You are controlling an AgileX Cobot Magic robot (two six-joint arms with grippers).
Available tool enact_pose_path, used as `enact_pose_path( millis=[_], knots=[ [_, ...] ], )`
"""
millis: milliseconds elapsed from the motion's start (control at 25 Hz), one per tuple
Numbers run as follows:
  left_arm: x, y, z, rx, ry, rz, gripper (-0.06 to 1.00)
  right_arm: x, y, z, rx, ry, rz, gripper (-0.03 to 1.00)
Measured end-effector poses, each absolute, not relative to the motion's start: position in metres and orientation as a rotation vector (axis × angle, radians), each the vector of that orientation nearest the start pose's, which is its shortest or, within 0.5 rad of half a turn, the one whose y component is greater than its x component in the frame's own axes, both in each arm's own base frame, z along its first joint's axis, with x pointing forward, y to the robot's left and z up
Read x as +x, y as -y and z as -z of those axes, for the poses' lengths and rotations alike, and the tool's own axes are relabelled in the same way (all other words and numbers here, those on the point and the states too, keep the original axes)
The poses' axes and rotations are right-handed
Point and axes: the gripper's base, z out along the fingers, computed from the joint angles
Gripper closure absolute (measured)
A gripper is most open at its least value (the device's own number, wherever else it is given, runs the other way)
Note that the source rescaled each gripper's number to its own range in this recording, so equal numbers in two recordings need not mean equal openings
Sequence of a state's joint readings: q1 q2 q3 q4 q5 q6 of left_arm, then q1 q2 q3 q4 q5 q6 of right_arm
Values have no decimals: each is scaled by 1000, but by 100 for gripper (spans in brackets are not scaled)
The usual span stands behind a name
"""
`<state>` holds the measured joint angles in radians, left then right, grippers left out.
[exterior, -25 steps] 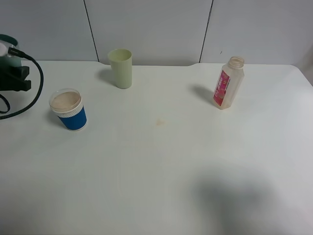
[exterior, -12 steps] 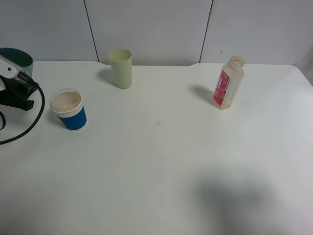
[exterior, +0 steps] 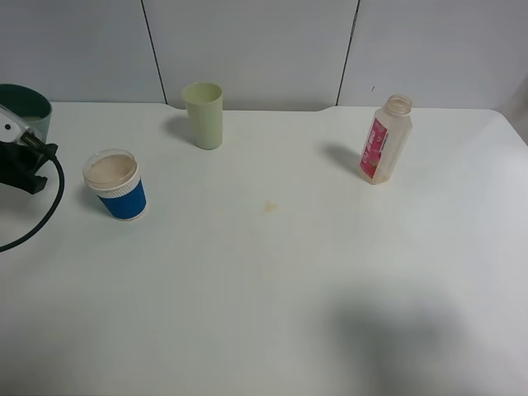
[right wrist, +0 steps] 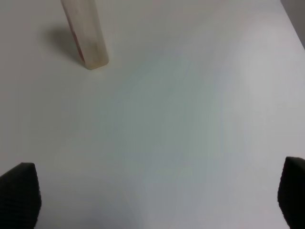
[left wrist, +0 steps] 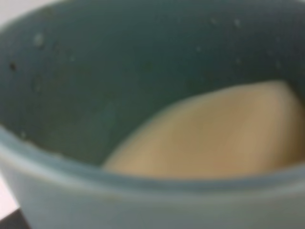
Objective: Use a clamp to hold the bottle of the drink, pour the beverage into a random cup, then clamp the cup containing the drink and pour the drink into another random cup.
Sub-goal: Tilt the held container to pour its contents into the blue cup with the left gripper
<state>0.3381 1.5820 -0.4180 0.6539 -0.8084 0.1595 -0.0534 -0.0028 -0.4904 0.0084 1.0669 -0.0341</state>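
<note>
At the far left of the exterior view my left gripper (exterior: 23, 153) is shut on the teal-green cup (exterior: 25, 103), held above the table edge. That cup (left wrist: 95, 86) fills the left wrist view, with some pale tan beverage (left wrist: 214, 138) lying slanted inside it. The blue cup with the white band (exterior: 116, 185) stands just right of the gripper and holds tan beverage. At the back right the bottle (exterior: 384, 139) stands upright; its base (right wrist: 88, 38) also shows in the right wrist view. My right gripper (right wrist: 155, 200) hangs open over bare table, short of the bottle, with nothing between its fingers.
A taller pale yellow-green tumbler (exterior: 204, 114) stands at the back, left of centre. A small tan spot (exterior: 270, 206) marks the white table (exterior: 272, 280) near the middle. A black cable (exterior: 45, 210) loops below the left gripper. A wide shadow lies at the front right.
My left arm has moved slightly to the right with the teal-green cup, which now shows more of its rim and sits lower. The blue cup, tumbler and bottle have not moved.
</note>
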Motion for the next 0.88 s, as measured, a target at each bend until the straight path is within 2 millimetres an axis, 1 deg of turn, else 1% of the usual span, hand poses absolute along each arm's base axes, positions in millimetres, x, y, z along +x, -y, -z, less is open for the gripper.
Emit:
enact_pose_path(
  millis=[80,240,600,760,880],
  knots=[
    [254,-46,-163,640,-1817,-230,94,-4,-1,-274,19,-2057,44,-3],
    [254,-43,-163,696,-1804,-233,94,-4,-1,-274,19,-2057,44,-3],
    [254,-41,-163,712,-1782,-220,94,-4,-1,-274,19,-2057,44,-3],
    [256,-40,-159,721,-1789,-205,94,-4,-1,-274,19,-2057,44,-3],
    [261,-38,-155,734,-1794,-190,94,-4,-1,-274,19,-2057,44,-3]
  ],
)
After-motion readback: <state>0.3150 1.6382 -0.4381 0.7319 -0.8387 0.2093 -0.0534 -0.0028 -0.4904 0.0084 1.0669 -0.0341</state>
